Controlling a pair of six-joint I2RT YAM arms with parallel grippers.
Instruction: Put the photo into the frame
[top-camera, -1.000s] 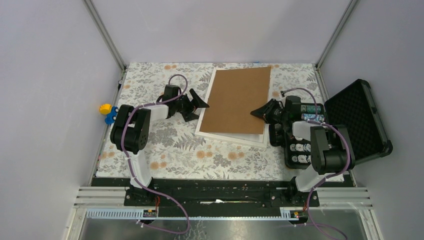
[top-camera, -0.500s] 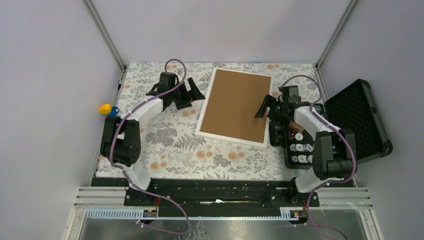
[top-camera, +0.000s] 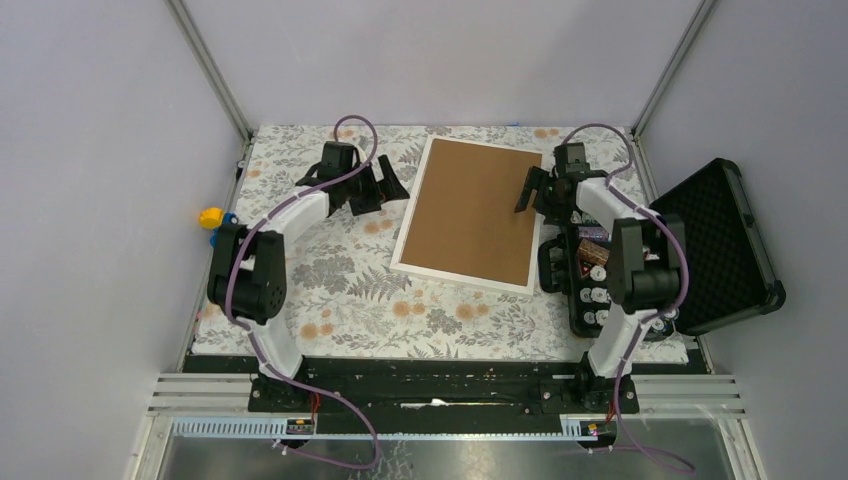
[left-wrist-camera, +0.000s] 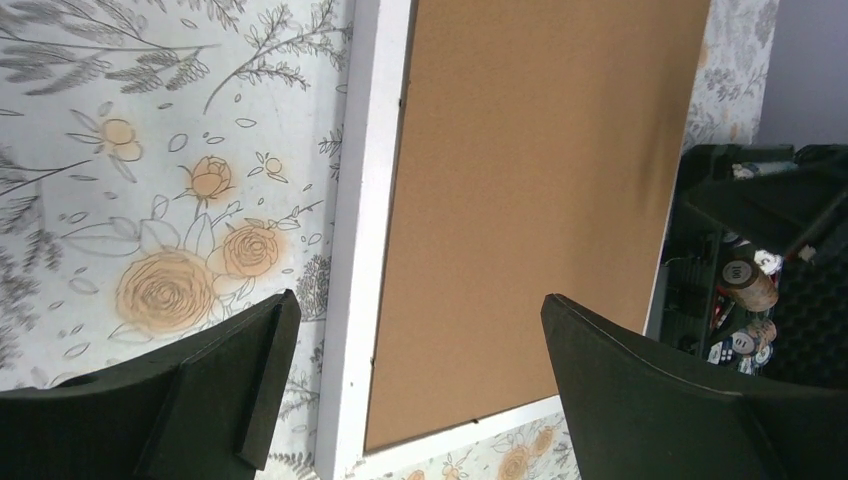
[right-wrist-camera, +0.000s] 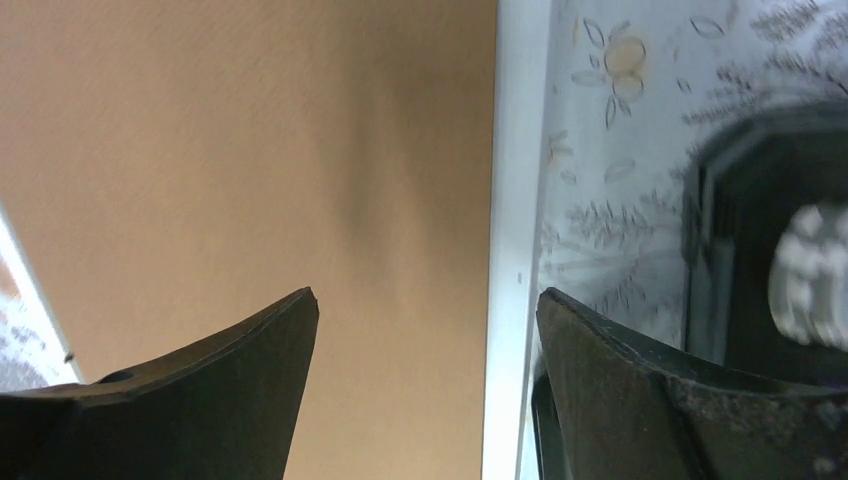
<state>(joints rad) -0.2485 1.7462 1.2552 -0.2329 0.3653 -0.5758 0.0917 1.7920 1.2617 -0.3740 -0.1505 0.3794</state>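
Note:
The white frame lies flat in the middle of the table, with a plain brown backing board inside its edges. The photo is hidden. My left gripper hovers open just left of the frame. In the left wrist view the left gripper has its jaws wide apart above the frame's edge and the backing board. My right gripper is open over the frame's right edge. The right gripper straddles that white edge and holds nothing.
An open black case with small round containers stands at the right, close to the frame's right side. A yellow and blue toy sits at the table's left edge. Enclosure walls stand on three sides.
The backing board, first lying askew over the frame, now sits flat inside it. My right gripper has opened and moved toward the far end of the frame's right edge. My left gripper has risen a little.

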